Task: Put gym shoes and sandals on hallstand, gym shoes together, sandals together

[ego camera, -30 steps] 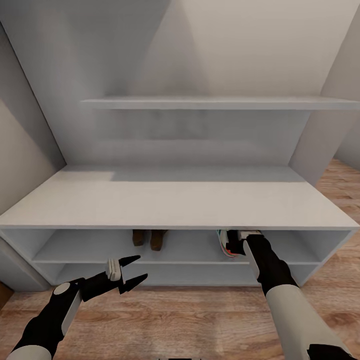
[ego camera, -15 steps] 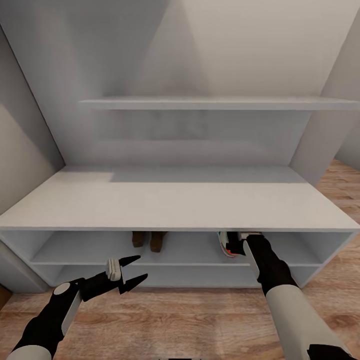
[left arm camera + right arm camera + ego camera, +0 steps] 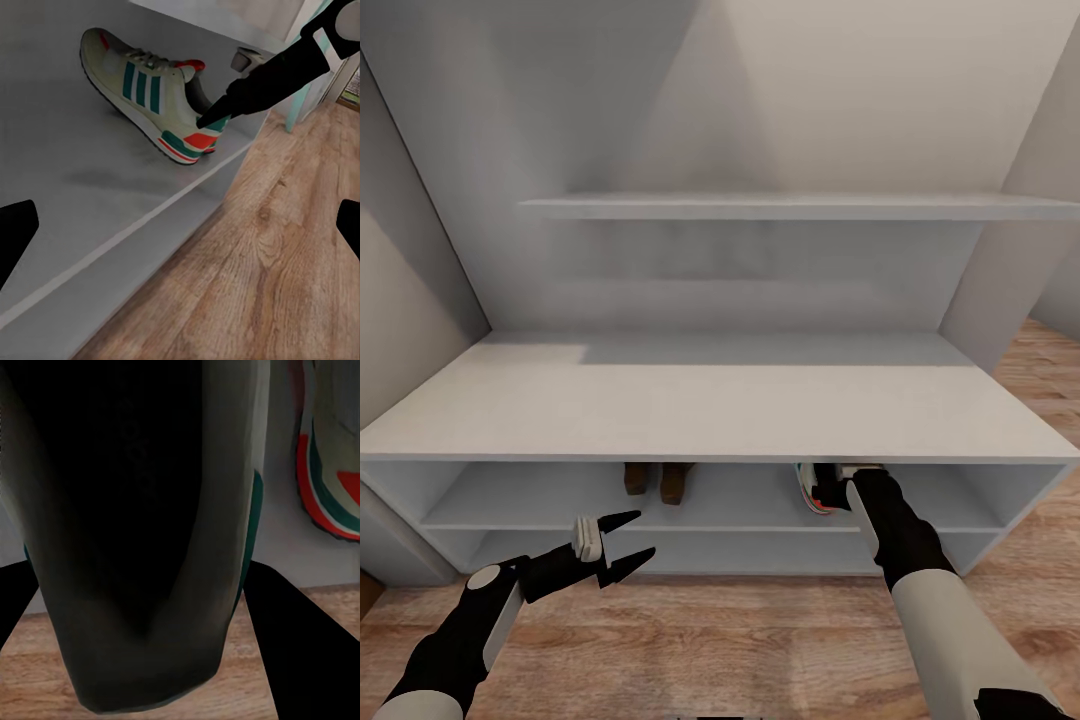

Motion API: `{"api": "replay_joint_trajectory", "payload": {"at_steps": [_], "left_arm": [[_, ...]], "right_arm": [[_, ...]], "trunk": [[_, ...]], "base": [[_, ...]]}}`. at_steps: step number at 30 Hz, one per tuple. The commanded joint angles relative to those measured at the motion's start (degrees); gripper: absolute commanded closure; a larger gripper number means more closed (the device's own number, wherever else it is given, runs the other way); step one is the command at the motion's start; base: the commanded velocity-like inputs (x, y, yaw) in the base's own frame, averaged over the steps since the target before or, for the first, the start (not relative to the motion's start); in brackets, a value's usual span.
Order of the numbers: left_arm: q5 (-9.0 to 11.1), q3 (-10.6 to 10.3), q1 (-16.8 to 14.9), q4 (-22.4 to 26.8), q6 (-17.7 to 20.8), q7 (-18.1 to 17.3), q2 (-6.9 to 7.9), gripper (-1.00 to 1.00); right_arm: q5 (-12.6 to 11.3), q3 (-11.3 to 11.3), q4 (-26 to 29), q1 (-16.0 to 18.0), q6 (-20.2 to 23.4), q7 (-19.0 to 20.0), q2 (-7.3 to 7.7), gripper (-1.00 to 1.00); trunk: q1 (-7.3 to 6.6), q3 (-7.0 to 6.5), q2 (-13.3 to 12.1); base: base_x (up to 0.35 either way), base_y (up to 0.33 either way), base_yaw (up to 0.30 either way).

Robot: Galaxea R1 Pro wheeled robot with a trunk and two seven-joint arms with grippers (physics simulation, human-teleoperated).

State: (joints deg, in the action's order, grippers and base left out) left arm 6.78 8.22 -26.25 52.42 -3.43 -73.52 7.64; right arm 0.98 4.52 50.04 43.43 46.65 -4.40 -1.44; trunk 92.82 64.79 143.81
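Note:
The hallstand stands right in front of me. Both dark brown sandals sit side by side on its upper open shelf, left of centre. To their right on that shelf, my right gripper is shut on the heel of a gym shoe, whose dark opening looms close in the right wrist view. A second gym shoe lies right beside it. The left wrist view shows a white, teal-striped gym shoe on the shelf, with a right gripper finger at its heel. My left gripper hangs open and empty before the lower shelf.
The wood-plank corridor floor runs along the front of the hallstand. A floating shelf crosses the tall back panel above the wide bench top. Grey walls close in at the left and right.

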Motion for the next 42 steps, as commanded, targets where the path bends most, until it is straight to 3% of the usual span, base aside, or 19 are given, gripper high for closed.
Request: {"api": "replay_joint_trajectory", "payload": {"at_steps": [1,3,4,42], "left_arm": [[0.07,0.02,-0.03,-0.03,-0.35,-0.13,0.01,-1.00],[0.07,0.02,-0.03,-0.03,-0.35,-0.13,0.01,-1.00],[0.07,0.02,-0.03,-0.03,-0.35,-0.13,0.01,-1.00],[0.07,0.04,-0.03,-0.03,-0.35,-0.13,0.00,-1.00]], "right_arm": [[0.08,0.14,0.06,0.01,0.26,-0.17,-0.06,1.00],[0.11,0.14,0.06,0.01,0.24,-0.17,-0.06,1.00],[0.12,0.14,0.06,0.02,0.23,-0.17,-0.06,-1.00],[0.17,0.15,0.22,0.04,0.26,-0.17,-0.15,-1.00]], "trunk": [[-0.01,0.05,0.02],[-0.01,0.05,0.02],[-0.01,0.05,0.02],[-0.01,0.05,0.02]], "base": [[0.000,0.000,0.000],[0.000,0.000,0.000],[0.000,0.000,0.000],[0.000,0.000,0.000]]}}
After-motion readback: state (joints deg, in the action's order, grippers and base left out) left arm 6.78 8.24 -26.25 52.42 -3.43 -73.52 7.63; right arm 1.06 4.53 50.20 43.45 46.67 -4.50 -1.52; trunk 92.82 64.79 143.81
